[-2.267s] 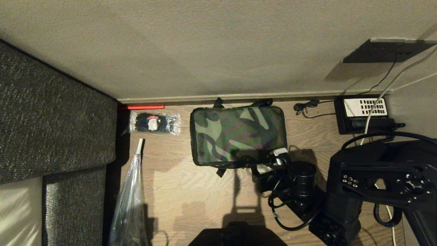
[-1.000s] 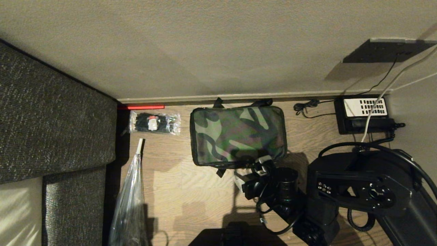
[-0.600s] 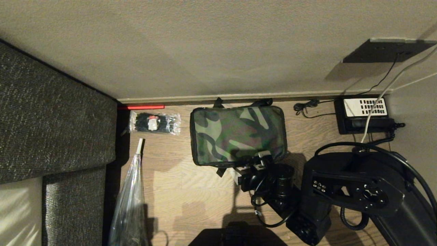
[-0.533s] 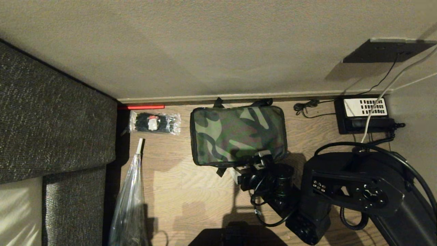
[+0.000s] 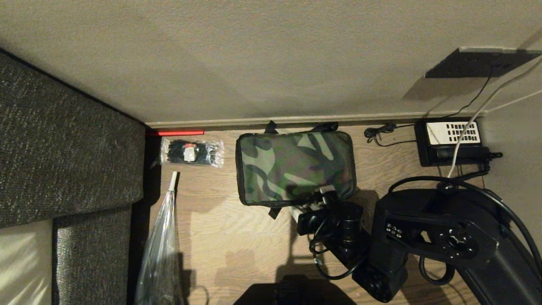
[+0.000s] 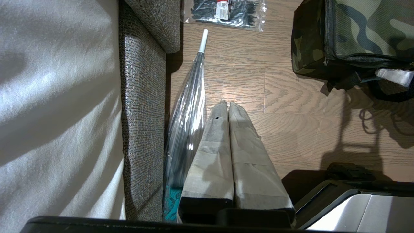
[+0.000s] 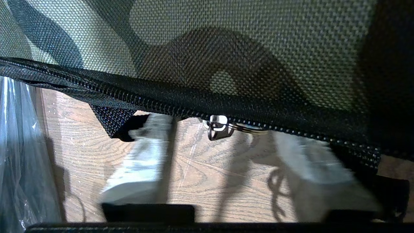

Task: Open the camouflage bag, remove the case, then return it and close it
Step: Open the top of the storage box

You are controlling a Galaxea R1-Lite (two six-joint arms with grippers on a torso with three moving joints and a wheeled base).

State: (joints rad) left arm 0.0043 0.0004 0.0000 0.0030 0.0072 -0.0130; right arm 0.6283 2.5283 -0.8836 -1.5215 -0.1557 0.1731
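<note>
The camouflage bag [image 5: 294,167] lies zipped shut on the wood floor by the wall, lid up. My right gripper [image 5: 316,202] is at the bag's near edge, right of its middle. In the right wrist view its two taped fingers [image 7: 142,161] stand apart, blurred, on either side of the metal zipper pull [image 7: 220,127], which hangs from the black zip under the camouflage lid [image 7: 226,48]. Nothing is gripped. The case is hidden. My left gripper [image 6: 228,105] hangs shut and parked over bare floor, left of the bag [image 6: 365,29].
A clear packet of black ties [image 5: 192,152] lies left of the bag. A folded clear umbrella [image 5: 163,245] lies along the grey sofa [image 5: 63,148]. A black telephone [image 5: 449,142] with cables sits at the back right, by the wall.
My right arm has slid left along the bag's near edge from its right corner. Its fingers now bracket the zipper pull and are drawing together. The bag has not moved.
</note>
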